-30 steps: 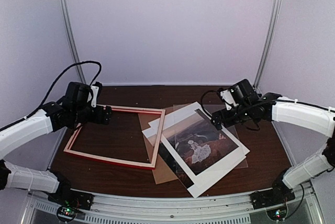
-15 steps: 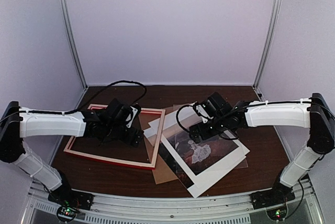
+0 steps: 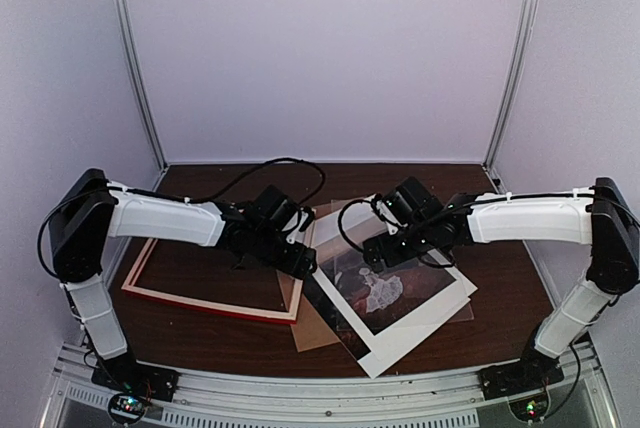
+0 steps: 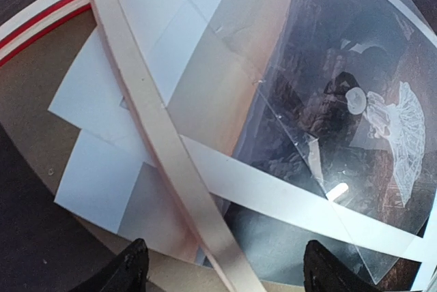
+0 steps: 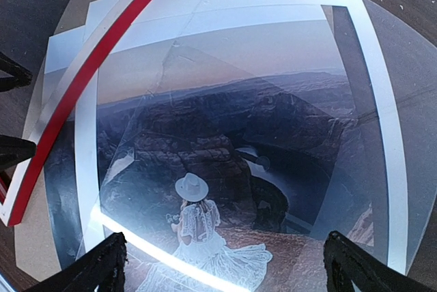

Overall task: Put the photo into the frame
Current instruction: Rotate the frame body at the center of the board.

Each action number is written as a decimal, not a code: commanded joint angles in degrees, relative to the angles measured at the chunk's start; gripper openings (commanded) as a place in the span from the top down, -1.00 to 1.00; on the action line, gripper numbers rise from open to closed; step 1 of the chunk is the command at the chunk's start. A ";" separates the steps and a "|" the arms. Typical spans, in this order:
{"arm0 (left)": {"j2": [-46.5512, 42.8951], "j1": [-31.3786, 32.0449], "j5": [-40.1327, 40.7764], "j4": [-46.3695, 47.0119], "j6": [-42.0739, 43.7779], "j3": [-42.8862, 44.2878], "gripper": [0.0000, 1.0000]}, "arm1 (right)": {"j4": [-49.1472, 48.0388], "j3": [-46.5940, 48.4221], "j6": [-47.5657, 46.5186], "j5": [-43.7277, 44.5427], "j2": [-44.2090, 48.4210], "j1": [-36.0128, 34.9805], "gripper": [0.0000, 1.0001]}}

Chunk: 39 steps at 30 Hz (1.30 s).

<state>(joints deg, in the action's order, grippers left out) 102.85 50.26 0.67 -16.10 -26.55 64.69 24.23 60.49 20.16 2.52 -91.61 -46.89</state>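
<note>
The frame (image 3: 215, 303) lies flat on the left of the table, pale wood side up with red edges. Its right rail (image 4: 157, 128) overlaps the photo's (image 3: 400, 298) left corner. The photo, a white-dressed figure in a dark landscape (image 5: 225, 135), lies at centre right under a clear sheet (image 3: 455, 288). My left gripper (image 3: 300, 260) hovers open over the frame's right rail, its jaws (image 4: 225, 282) wide and empty. My right gripper (image 3: 372, 253) hovers open over the photo's upper left part, its jaws (image 5: 229, 271) wide and empty.
A plain brown backing board (image 3: 315, 328) lies beneath the photo and sticks out at its lower left, also seen under the frame rail (image 4: 27, 135). The dark wooden table (image 3: 500, 198) is walled by white panels on three sides.
My left arm has swung right, from the frame's far left corner across to its right rail. My right arm reached left over the photo and has held there for the last half second.
</note>
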 commanded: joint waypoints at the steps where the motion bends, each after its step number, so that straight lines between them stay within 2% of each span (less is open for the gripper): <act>1: 4.05 0.01 -4.00 -2.43 -0.16 4.75 -0.52 | 0.32 -1.08 1.17 2.77 0.23 0.14 -0.99; 10: 7.15 0.01 -2.05 -5.16 -0.26 6.26 -0.28 | 0.12 -2.41 1.43 3.78 0.71 0.14 -0.99; 24: 7.42 0.01 -1.50 -12.52 7.22 7.11 0.50 | 0.88 -2.10 0.89 4.58 -0.12 0.73 -0.99; 39: 0.47 0.01 -2.90 -23.41 14.95 5.96 0.71 | 1.00 -2.70 0.61 3.51 -1.43 2.03 -0.99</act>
<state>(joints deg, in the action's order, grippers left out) 107.77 50.35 -1.39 -35.22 -15.42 71.55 25.10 58.13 20.80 5.41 -92.29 -45.43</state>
